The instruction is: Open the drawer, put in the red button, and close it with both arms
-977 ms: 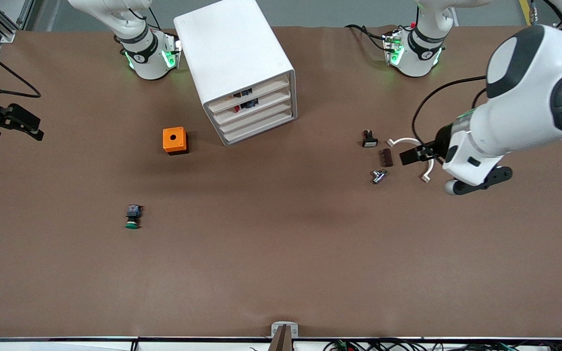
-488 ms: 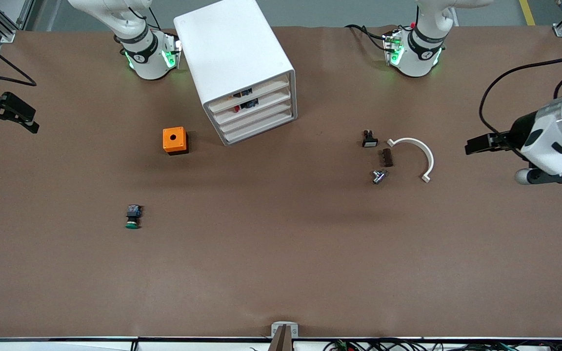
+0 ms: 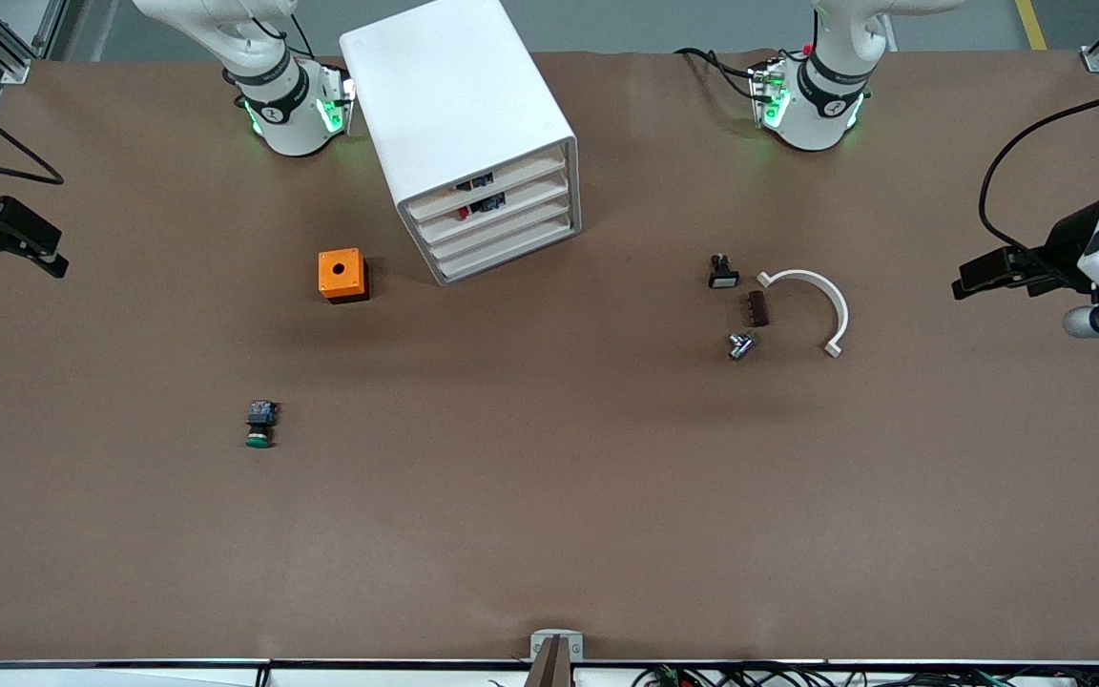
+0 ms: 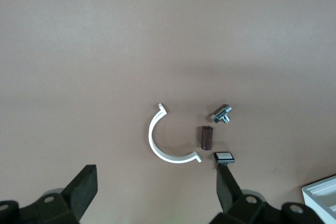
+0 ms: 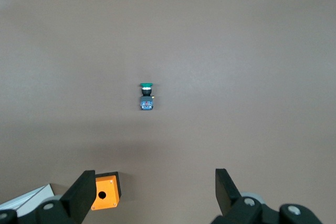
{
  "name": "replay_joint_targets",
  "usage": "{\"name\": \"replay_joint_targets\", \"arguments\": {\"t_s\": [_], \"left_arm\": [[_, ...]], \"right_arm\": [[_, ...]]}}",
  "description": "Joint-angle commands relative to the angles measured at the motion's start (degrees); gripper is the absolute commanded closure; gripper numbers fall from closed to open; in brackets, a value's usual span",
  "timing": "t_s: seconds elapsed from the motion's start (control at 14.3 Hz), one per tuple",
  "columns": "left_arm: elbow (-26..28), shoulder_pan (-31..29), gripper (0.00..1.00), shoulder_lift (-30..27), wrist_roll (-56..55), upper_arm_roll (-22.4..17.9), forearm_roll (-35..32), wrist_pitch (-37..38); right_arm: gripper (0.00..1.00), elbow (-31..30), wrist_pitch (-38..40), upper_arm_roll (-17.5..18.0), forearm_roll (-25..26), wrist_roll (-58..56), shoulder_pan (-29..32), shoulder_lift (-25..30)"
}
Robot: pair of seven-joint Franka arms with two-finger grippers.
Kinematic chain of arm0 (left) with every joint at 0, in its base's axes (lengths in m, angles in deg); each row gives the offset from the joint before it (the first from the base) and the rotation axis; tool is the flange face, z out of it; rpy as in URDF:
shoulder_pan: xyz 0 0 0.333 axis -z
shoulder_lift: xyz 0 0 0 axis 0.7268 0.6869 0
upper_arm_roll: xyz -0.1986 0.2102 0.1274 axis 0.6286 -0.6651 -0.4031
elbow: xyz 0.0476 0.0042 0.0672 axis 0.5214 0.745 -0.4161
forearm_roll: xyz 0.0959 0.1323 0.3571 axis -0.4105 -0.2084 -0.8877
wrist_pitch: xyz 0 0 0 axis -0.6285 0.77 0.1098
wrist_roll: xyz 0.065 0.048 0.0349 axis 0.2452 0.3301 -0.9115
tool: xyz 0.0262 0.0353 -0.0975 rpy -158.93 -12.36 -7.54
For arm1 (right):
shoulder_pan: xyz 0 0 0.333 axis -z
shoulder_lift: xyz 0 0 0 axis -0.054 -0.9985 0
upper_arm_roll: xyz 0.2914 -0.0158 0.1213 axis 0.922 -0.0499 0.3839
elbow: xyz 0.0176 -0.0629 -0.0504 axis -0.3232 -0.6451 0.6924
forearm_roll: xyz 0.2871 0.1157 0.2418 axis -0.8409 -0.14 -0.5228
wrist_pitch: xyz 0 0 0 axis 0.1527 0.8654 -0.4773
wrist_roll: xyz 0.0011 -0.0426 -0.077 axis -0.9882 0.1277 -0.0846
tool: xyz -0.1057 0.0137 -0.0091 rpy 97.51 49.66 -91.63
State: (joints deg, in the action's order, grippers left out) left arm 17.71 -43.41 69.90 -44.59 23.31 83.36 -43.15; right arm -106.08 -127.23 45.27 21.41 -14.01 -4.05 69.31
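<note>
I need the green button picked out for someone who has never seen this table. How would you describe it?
Start at the white cabinet near the right arm's base, then go to the orange box beside it. The green button lies alone on bare table, nearer the front camera than that box. It is the only green-capped part, on a dark blue-black body.

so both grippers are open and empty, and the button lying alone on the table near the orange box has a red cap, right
Not quite: that button has a green cap, not red, as the front view and the right wrist view both show. The rest holds: the left gripper and the right gripper are both open and empty, and the button lies alone, nearer to the front camera than the orange box.
</note>
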Motion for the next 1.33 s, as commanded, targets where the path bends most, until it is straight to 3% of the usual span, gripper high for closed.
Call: {"name": "replay_joint_targets", "arguments": {"t_s": [0.0,0.49,1.26], "left_arm": [[0.0,0.7,0.00,-1.8,0.6,0.5,-4.1,-1.9],[-5.1,0.8,0.00,-1.5,-0.1,1.8,-4.1,-0.7],[-6.6,0.3,0.00,-1.4,0.0,3.0,-4.0,1.8]], "right_arm": [[0.00,3.3,1.0,0.2,-0.6,0.8,0.1,-1.8],[0.00,3.3,1.2,0.2,-0.8,0.8,-0.1,-1.5],[0.00,3.5,1.2,0.2,-0.8,0.5,-0.1,-1.6]]}}
